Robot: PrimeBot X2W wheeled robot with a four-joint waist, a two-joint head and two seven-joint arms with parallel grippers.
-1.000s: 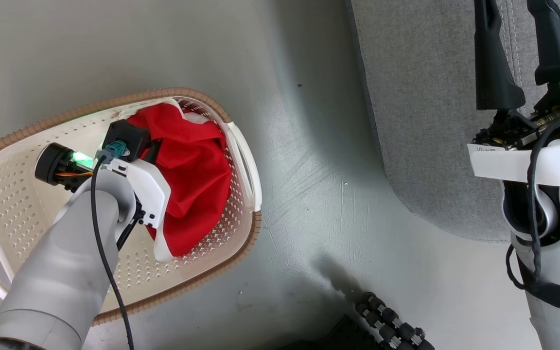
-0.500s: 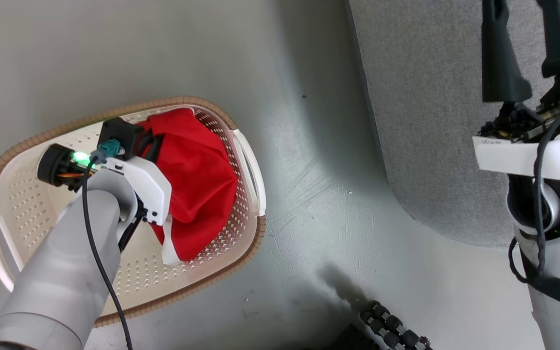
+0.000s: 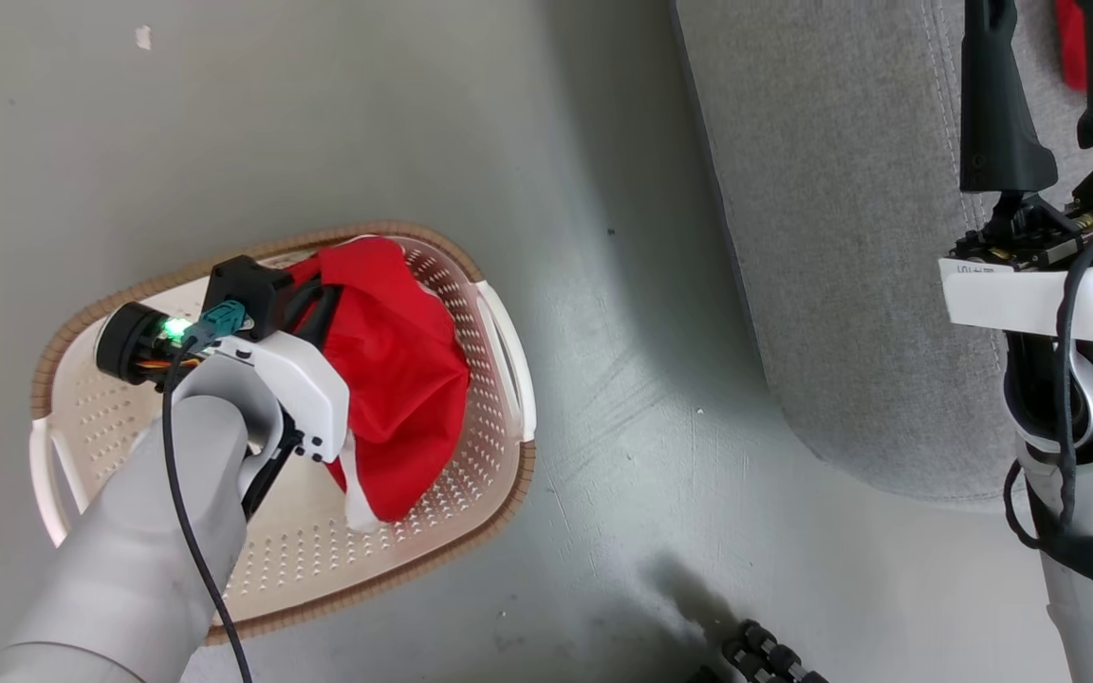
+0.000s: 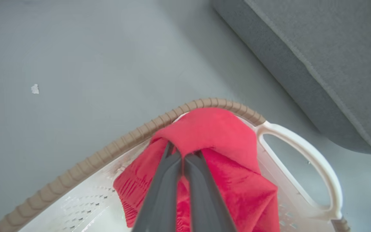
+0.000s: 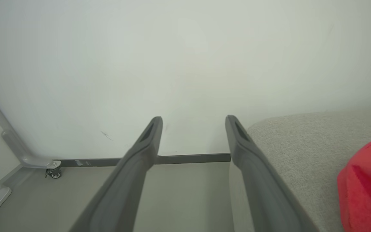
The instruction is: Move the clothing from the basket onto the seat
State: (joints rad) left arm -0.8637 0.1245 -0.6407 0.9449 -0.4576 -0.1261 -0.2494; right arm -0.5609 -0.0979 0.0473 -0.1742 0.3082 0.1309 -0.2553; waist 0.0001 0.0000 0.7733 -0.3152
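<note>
Item 1, basket (image 3: 252, 249): my left gripper (image 4: 183, 156) clamped on 1 red garment (image 4: 224, 141), inside the rim.
Item 2, seat (image 3: 841, 237): well right of that grip, so I judge the carry goes rightward.
Item 3, right gripper (image 5: 194, 120): fingers apart, empty, above seat.

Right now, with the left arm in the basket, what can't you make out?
- Left gripper: in the head view its jaws are hidden by its own wrist and the red garment.
- Basket bottom under that garment: cloth covers it, head view.
- Second red garment on the seat: cut off by the frame edge in the head and right wrist views.
- White fleck on the floor, head view: too small to identify.
</note>
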